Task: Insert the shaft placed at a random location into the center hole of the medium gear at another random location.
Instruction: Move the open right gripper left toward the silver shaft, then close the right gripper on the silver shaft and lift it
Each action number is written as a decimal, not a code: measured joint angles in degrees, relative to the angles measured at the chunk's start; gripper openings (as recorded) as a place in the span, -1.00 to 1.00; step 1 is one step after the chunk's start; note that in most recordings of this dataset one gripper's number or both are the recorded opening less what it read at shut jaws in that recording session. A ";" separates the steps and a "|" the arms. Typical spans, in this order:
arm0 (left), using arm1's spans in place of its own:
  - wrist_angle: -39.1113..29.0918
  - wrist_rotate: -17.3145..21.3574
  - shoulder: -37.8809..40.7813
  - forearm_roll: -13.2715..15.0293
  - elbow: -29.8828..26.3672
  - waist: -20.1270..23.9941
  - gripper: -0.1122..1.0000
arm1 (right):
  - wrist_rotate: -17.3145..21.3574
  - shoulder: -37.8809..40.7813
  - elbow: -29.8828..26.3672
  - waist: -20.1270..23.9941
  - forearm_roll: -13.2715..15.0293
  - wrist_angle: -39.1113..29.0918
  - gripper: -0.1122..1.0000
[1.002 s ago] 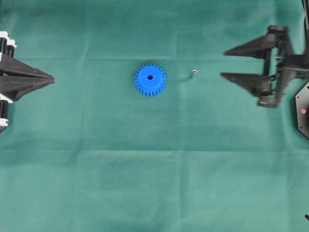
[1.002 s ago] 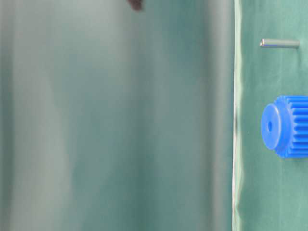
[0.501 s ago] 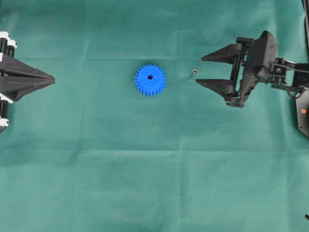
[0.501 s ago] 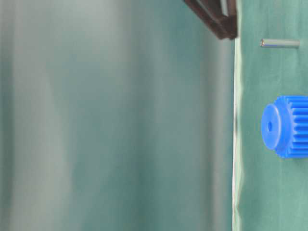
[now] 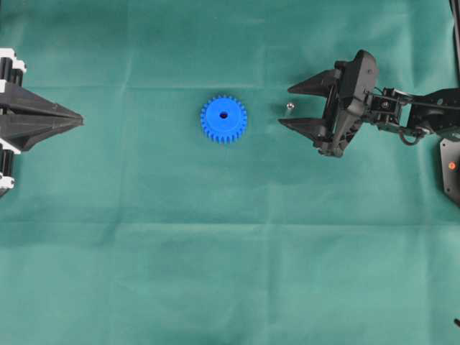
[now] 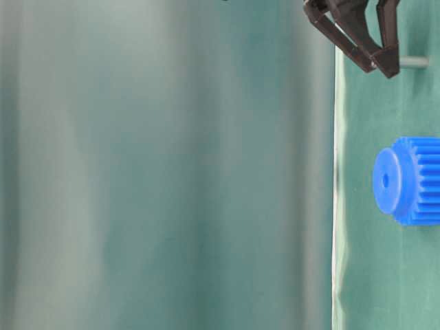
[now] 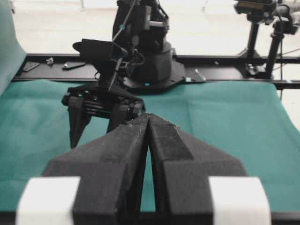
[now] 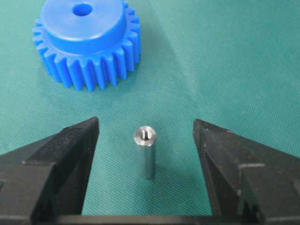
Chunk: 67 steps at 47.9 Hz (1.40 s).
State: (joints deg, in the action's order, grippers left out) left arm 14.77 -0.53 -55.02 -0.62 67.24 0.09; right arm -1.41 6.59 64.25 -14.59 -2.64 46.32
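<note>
The medium gear (image 5: 223, 118) lies flat on the green cloth of the counter (image 5: 215, 251), teeth around its rim and the center hole (image 5: 223, 114) facing up and unfilled. The shaft (image 5: 289, 107) stands upright on the cloth to the right of the gear in the overhead view, apart from it and untouched. The right end effector (image 5: 284, 106) is spread wide with the shaft between its two fingers; in the right wrist view the pin (image 8: 144, 151) stands midway in the gap, with clear cloth between it and each dark finger (image 8: 61, 154), and the gear (image 8: 86, 44) sits just beyond. The left end effector (image 5: 77, 118) rests far to the left of the gear at the counter's edge, its jaws clenched together on nothing, as the left wrist view (image 7: 148, 123) confirms
</note>
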 measured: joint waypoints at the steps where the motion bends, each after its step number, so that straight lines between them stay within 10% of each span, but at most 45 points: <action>1: 0.00 -0.09 0.00 0.00 -0.09 0.00 -0.80 | 0.00 0.09 -0.09 0.00 0.00 0.00 0.60; 10: 0.00 -0.09 0.00 0.00 0.00 0.00 -0.80 | 0.00 0.09 -0.09 0.00 0.00 0.00 0.41; 21: 0.00 -0.09 0.00 0.00 -0.09 0.00 -0.80 | 0.00 0.09 0.00 0.00 0.26 0.00 -0.56; 45: 0.00 -0.09 0.00 0.00 0.00 0.00 -0.80 | 0.00 -0.88 -0.35 0.00 0.44 -0.97 -0.56; 67: 0.00 -0.09 0.00 0.00 0.00 0.00 -0.80 | -0.26 -16.35 -3.69 0.62 1.14 -18.28 -0.56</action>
State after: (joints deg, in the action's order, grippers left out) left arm 14.77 -0.62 -55.02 -0.62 67.24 0.09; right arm -1.67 -9.76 60.56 -13.97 -1.49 28.04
